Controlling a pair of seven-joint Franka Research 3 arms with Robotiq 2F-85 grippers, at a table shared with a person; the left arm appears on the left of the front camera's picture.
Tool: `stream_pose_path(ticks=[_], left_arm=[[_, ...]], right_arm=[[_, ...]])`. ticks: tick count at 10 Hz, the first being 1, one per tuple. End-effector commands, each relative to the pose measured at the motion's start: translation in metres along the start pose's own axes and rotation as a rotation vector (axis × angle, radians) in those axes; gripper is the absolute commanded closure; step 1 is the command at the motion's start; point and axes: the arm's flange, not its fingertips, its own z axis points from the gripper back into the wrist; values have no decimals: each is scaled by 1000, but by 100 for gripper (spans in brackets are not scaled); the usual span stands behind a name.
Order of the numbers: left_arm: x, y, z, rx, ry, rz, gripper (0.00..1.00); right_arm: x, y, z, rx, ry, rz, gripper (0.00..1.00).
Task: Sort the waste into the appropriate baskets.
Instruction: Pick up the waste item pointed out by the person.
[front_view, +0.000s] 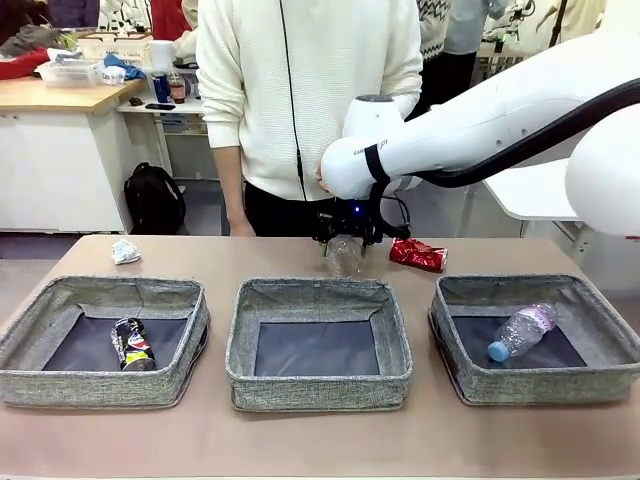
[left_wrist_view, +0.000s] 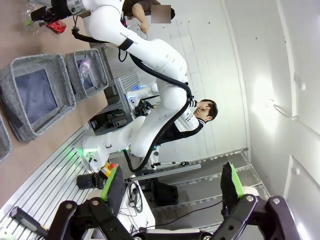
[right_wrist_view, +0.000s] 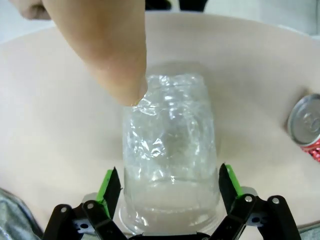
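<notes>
Though print blurs, pink-labelled bottle (front_view: 522, 332), dark can (front_view: 132, 345)

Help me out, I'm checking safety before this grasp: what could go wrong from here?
1. A person's hand is above the crumpled clear plastic bottle, which sits between the right gripper's open fingers; closing or lifting now could catch it.
2. The thin bottle may buckle and slip out when squeezed.
3. The red drink can lies close by and might get knocked.
</notes>
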Motion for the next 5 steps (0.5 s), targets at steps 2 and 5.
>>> stream_pose_path(ticks=[2,5], left_arm=[[0,-2,-1,-24,-2,-23,0],[0,-2,-1,-24,-2,-23,0]], right_arm=[[6,4,-4,-24,29,-28,0],[5,6,-3,-27,39,-20,0]])
